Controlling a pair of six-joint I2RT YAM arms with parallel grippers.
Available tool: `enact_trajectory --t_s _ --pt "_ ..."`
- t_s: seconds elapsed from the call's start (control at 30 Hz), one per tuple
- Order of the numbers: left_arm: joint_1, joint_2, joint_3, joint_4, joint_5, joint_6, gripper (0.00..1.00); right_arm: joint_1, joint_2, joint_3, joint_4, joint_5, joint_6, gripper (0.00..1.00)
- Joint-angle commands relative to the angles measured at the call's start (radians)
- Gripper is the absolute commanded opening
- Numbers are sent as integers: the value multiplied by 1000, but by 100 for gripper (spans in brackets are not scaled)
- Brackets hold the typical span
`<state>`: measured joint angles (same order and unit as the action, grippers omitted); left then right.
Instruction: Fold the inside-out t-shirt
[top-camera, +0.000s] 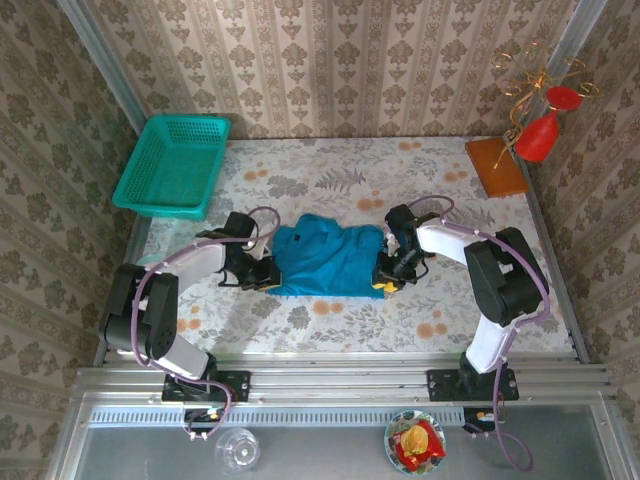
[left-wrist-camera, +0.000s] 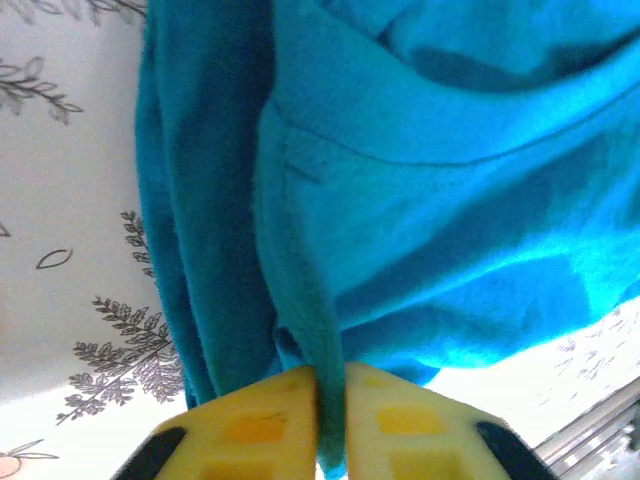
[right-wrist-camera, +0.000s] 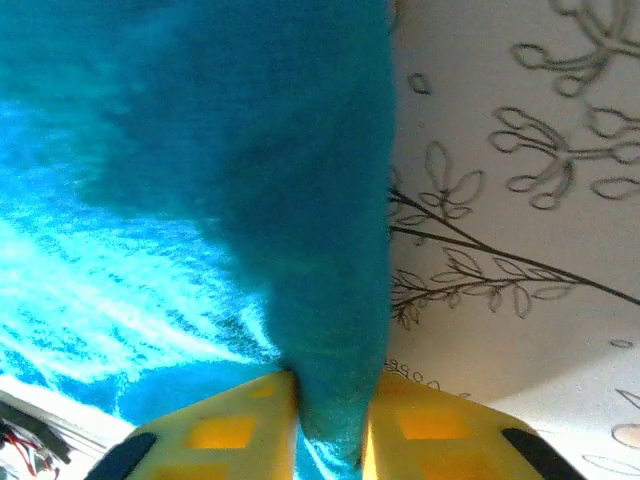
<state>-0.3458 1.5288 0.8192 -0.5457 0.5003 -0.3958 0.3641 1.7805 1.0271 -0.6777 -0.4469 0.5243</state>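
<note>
The table (top-camera: 330, 335), covered in a flowered cloth, carries the t-shirt (top-camera: 325, 258) at its middle. The shirt is blue-teal and stretched out fairly flat between the two arms, well apart from the green basket (top-camera: 172, 165) in the far left corner. It looks like soft, light cloth with no stiffness, so it will likely sag and crease wherever it is unsupported. A fold could slide out of a loose pinch, though nothing about it can break. It is probably best held at a hem or seam, one hold at each side, so it can be drawn flat before folding. The left gripper (top-camera: 262, 274) sits at the shirt's left edge, and its wrist view shows the yellow fingers (left-wrist-camera: 250, 425) pressed together on a hemmed fold. The right gripper (top-camera: 384, 282) sits at the right edge, its fingers (right-wrist-camera: 225, 435) clamped on a thicker bunch of cloth that fills the narrow gap between them
</note>
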Motion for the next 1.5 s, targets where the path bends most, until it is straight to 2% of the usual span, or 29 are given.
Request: enact_trajectory --t_s 0.0,0.1,0.3,0.53,0.67,0.8,0.97,1.03,1.2,1.33,1.47 --pt "7 -43 10 3 -3 -7 4 -2 -7 -8 3 -23 -1 9" --pt "11 -101 31 -30 -55 -11 0 -5 -23 -3 -23 7 -4 0" --pt "45 -130 27 -84 -203 -12 0 -32 -45 -17 -70 57 -2 0" --pt "48 17 -36 16 -203 -13 0 -38 -28 -40 -75 68 -13 0" --pt "36 61 -58 16 -204 -12 0 -39 -34 -46 -88 79 -18 0" --pt "3 6 -74 -21 -209 -29 0 -38 -58 -53 -133 117 -31 0" --pt "-33 -105 -36 -96 -209 -49 11 -39 -81 -37 -195 189 -46 0" --pt "-34 -132 11 -118 -217 -42 19 -39 -82 -11 -207 191 -53 6" --pt "-35 -88 165 -125 -192 -1 29 -39 -97 67 -243 196 -62 31" --pt "-53 32 297 -83 -116 37 36 -43 -102 113 -264 222 -74 38" --pt "-65 180 445 -75 -103 68 40 -64 -74 157 -258 225 -85 39"
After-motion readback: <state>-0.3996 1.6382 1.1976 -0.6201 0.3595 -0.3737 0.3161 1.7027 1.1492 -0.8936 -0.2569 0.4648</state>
